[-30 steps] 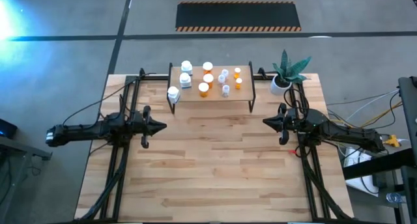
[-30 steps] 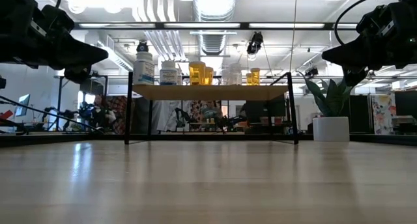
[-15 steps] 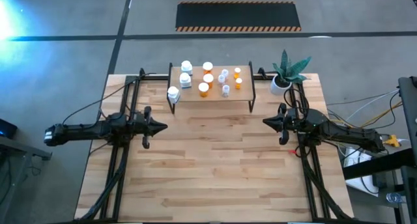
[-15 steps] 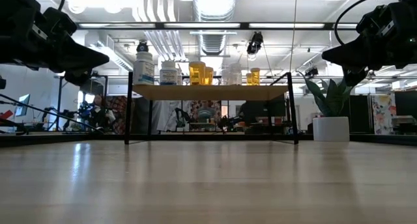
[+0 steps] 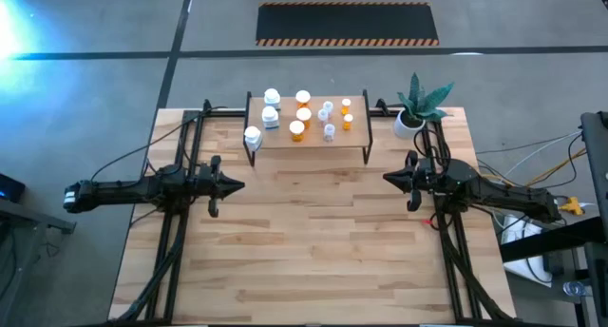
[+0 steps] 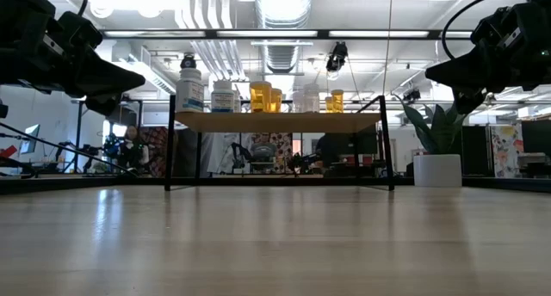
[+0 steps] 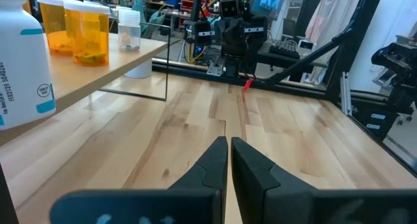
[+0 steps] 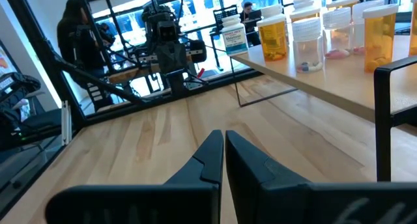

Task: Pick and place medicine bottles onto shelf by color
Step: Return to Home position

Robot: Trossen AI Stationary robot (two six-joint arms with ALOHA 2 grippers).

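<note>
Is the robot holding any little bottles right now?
Nothing is held: the dark left end effector and dark right end effector are both shut, empty.

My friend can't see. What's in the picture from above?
A wooden shelf at the back of the table holds white, orange and clear medicine bottles, the orange ones in two groups. The left claw and right claw, both shut and empty, point at each other; a potted plant stands beside the shelf.

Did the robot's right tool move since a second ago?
No. In the high view the right tool keeps the same spot, just as far from the plant pot.
</note>
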